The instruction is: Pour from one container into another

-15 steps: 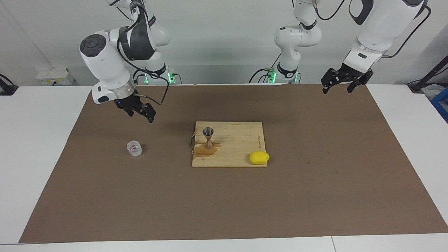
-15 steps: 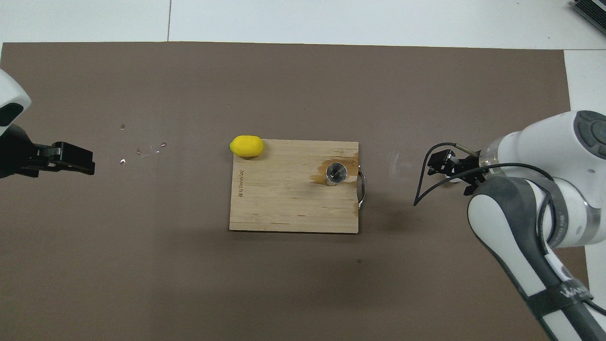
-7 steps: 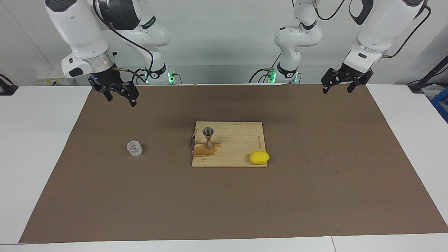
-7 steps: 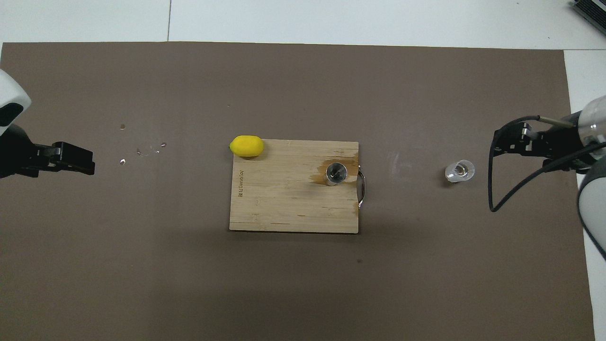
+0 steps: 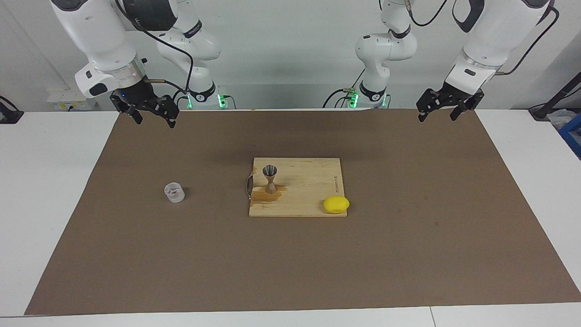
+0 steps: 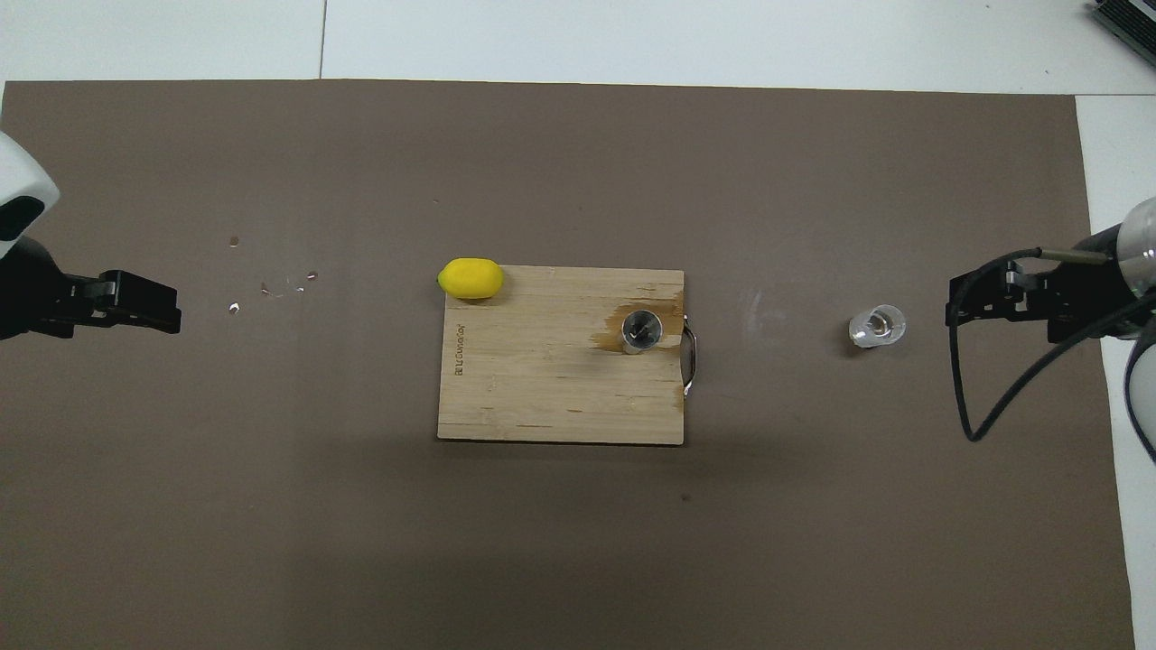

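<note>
At the top of the facing view, the right end effector (image 5: 153,120) hangs in the air over the edge of the brown mat (image 5: 408,250) nearest to the robots. Its fingers are spread apart and nothing is between them. The left end effector (image 5: 436,116) waits at the same height in the frame, at the other upper corner of the mat, also released and empty.

Lower in the frame, near the centre, the metal jigger (image 5: 270,179) stands upright on the wooden board (image 5: 308,181), close to the board's edge with the handle. A dark wet patch (image 5: 265,196) lies on the wood touching its foot.

A little lower again, the glass cup (image 5: 174,192) stands on the mat, well apart from the board, toward the right arm's end of the bench (image 5: 45,204). Its long axis is vertical and its mouth points up. It sits below the right end effector in the frame and slightly toward the centre, with open mat between them.

I judge the right arm is clearly the nearer one to the cup, so any grasp would come from above and from the robots' own end. The left arm would have to cross the whole board.

Lowest in the frame, a lemon (image 5: 336,204) rests at the board's corner.
</note>
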Robot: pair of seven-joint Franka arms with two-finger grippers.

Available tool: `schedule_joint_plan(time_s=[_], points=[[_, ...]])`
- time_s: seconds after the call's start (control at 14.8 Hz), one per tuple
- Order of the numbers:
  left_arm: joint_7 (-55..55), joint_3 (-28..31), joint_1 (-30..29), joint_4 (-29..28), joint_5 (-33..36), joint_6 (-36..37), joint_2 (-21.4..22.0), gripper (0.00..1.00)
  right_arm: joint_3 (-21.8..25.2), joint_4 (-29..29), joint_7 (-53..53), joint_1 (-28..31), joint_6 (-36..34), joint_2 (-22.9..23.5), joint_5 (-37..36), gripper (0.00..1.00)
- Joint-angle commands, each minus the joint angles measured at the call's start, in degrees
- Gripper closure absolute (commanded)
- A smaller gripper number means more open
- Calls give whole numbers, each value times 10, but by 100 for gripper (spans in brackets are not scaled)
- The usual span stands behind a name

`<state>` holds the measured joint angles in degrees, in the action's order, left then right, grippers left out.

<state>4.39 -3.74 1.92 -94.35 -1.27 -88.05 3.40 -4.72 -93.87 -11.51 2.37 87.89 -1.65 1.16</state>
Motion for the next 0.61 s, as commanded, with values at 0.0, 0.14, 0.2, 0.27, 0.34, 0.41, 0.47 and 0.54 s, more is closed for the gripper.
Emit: schedule_joint_plan(time_s=[0.0, 0.14, 0.2, 0.27, 0.34, 0.41, 0.47, 0.54], points=[[-1, 5, 5, -6, 5, 7, 11, 0, -2, -6, 25, 4, -4, -4, -1, 0], [-1, 5, 5, -6, 5, 7, 11, 0, -2, -5, 25, 4, -2, -3, -1, 0], [-1, 5, 5, -6, 5, 7, 11, 0, -2, -6, 25, 4, -3, -3, -1, 0], [-1, 5, 5, -6, 5, 7, 11, 0, -2, -6, 24, 3, -2, -4, -2, 0], [-1, 5, 5, -6, 5, 7, 11, 0, -2, -6, 25, 0, 3, -3, -7, 0], [-1, 5, 5, -6, 5, 7, 11, 0, -2, -6, 25, -1, 4, -4, -8, 0], [-1, 5, 5, -6, 5, 7, 11, 0, -2, -6, 25, -2, 6, -4, -11, 0], [-1, 5, 5, -6, 5, 8, 11, 0, -3, -6, 24, -5, 9, -4, -25, 0]])
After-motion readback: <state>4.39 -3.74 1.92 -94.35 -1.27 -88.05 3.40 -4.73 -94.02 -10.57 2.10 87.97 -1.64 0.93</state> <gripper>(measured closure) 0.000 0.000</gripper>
